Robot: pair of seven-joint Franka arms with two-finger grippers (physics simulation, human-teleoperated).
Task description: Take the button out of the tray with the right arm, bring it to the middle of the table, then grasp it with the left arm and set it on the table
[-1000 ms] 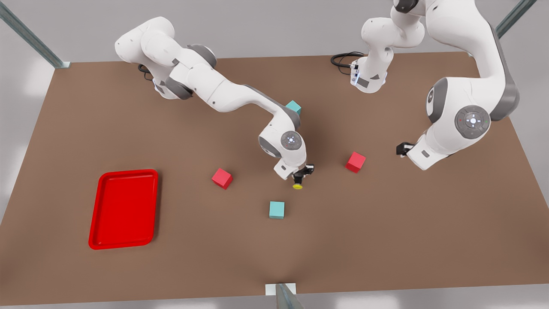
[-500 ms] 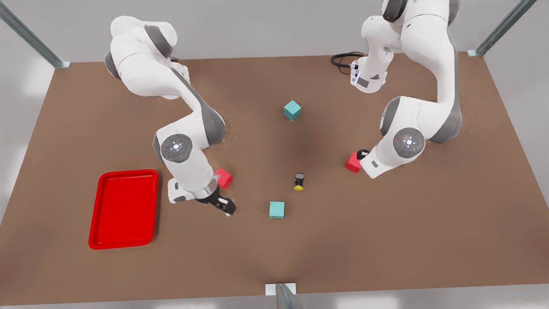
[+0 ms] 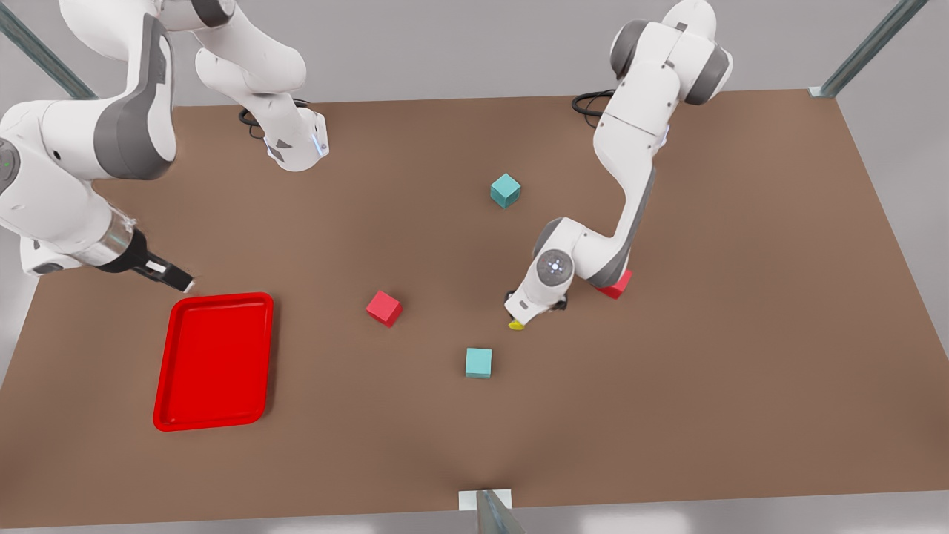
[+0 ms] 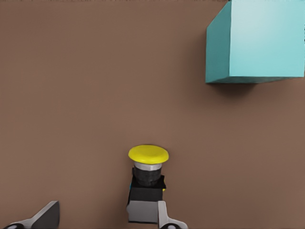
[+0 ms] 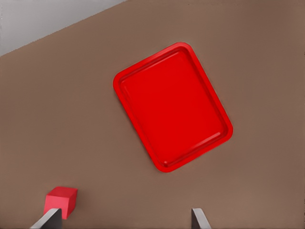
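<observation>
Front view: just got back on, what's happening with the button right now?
The button lies on the table near the middle, out of the tray. The left pincer is down at it, open, one finger touching the body and the other well clear. The right pincer waits open beside the tray's far corner.

My left arm [image 3: 630, 159] reaches down from the far edge to mid-table, its wrist low and the left gripper [image 4: 102, 217] hanging close over the surface with fingers [image 4: 45, 217] spread apart. My right arm [image 3: 81, 148] is folded high at the front view's left edge, waiting, its right gripper [image 3: 172, 277] raised, angled downward, with fingers apart.
</observation>
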